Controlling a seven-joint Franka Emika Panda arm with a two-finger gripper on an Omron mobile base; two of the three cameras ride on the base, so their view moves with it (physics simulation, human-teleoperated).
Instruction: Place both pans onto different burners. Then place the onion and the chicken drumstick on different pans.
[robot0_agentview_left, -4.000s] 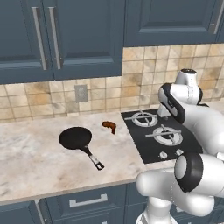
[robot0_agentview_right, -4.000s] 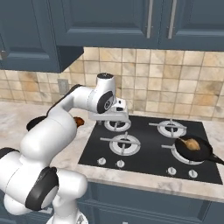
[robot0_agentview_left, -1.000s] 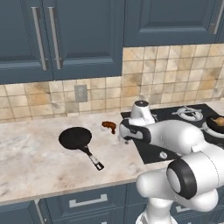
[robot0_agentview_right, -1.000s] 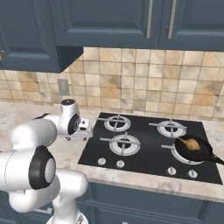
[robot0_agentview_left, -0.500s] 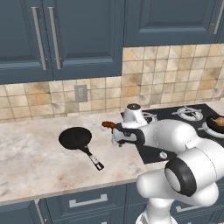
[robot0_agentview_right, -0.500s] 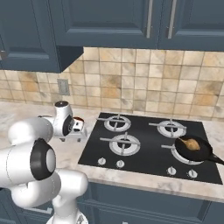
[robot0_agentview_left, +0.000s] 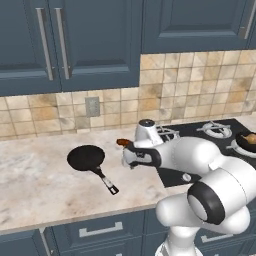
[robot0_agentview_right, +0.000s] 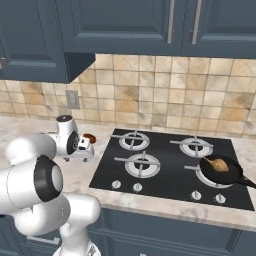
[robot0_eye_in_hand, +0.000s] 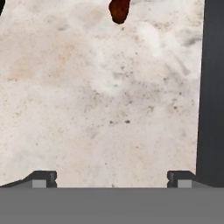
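the gripper hangs low over the bare marble counter, its two dark tips spread wide apart with nothing between them. in the hand view the black edge of the cooktop runs down one side, and the reddish-brown chicken drumstick lies on the counter at the far edge of the view, well ahead of the tips and not touched.

from the left base view the hand sits over the counter just left of the cooktop, with the drumstick peeking out just behind it. to the hand's left, apart from it, one pan rests on the counter, nothing in it, its long handle pointing toward the front edge of the counter.

in the right base view the gripper is near the left edge of the cooktop, and the drumstick shows just beyond it. the second pan sits on the front right burner, its handle running off to the right, and the tan-orange onion lies inside it. the other three burners carry nothing. a tiled wall and dark blue cabinets stand behind.
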